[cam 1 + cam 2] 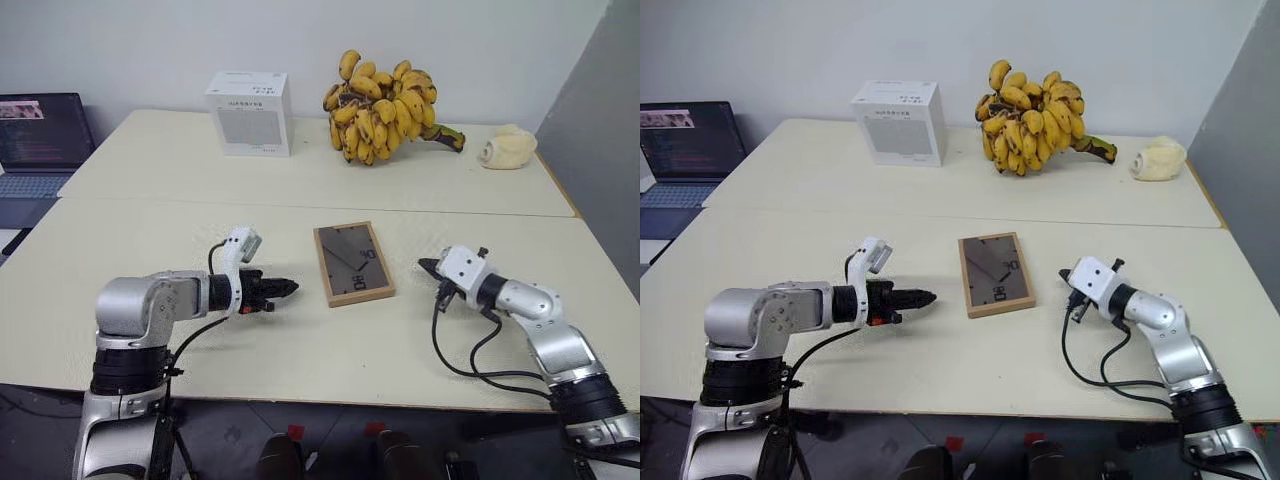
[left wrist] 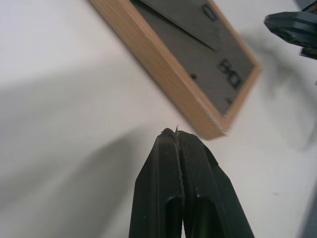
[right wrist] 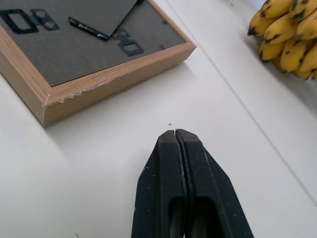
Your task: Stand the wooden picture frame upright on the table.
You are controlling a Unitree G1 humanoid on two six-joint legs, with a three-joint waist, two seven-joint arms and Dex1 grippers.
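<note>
Pale cream table (image 1: 300, 340) under a plain white wall, two tops butted together with a seam running across.

Left gripper (image 1: 288, 288): black fingers pressed tight together, nothing between them, tip aimed across toward the middle of the table. It hangs just above the surface, near the frame's left edge but apart from it.

Right gripper (image 1: 428, 267): fingers likewise shut flat on each other, empty, pointing in from the other side. Near the frame's right edge, a clear strip of table between.

Wooden picture frame (image 1: 353, 263): lies flat on the near top, between the two grippers, dark grey back facing up, light-wood border all round. Stand panel looks folded down against the back; small black clips show on the grey board. Long sides run away from the robot, slightly skewed. Not upright.

Farther out, on the far top: white box (image 1: 250, 112) standing to the left, big bunch of bananas (image 1: 385, 110) at the centre, a pale lumpy object (image 1: 507, 147) by the right edge. Open laptop (image 1: 40, 135) off the table's far left side.
</note>
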